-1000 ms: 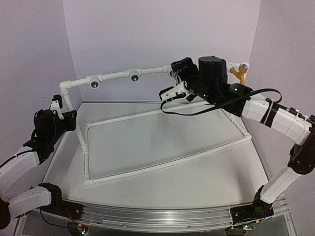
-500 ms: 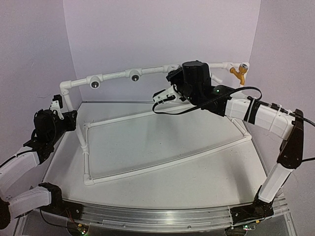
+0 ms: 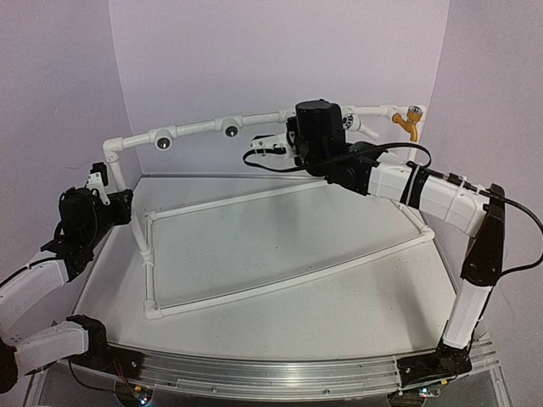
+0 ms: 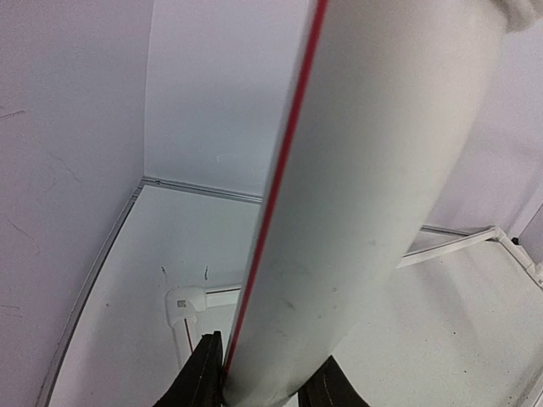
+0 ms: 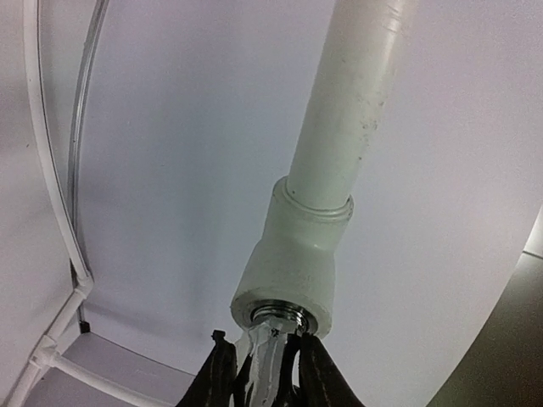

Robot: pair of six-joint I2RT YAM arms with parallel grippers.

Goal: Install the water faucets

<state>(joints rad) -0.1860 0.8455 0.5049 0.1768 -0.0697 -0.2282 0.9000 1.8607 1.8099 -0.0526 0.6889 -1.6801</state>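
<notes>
Where my right claw (image 5: pixel 267 375) sits: clamped on silver-grey metal faucet (image 5: pixel 270 348) at white pipe fitting (image 5: pixel 293 271) mouth.
Left claw (image 4: pixel 267 383): gripping white upright pipe (image 4: pixel 356 195).

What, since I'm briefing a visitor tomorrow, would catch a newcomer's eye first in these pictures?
The right end effector holding a silver-grey faucet at the mouth of a white fitting on the raised rear rail. Next, the orange-yellow faucet mounted at that rail's right end, and the left end effector clamped around the left upright pipe.

pale lilac walls (image 3: pixel 254 59) enclose a white table (image 3: pixel 280 314) — evenly lit.
</notes>
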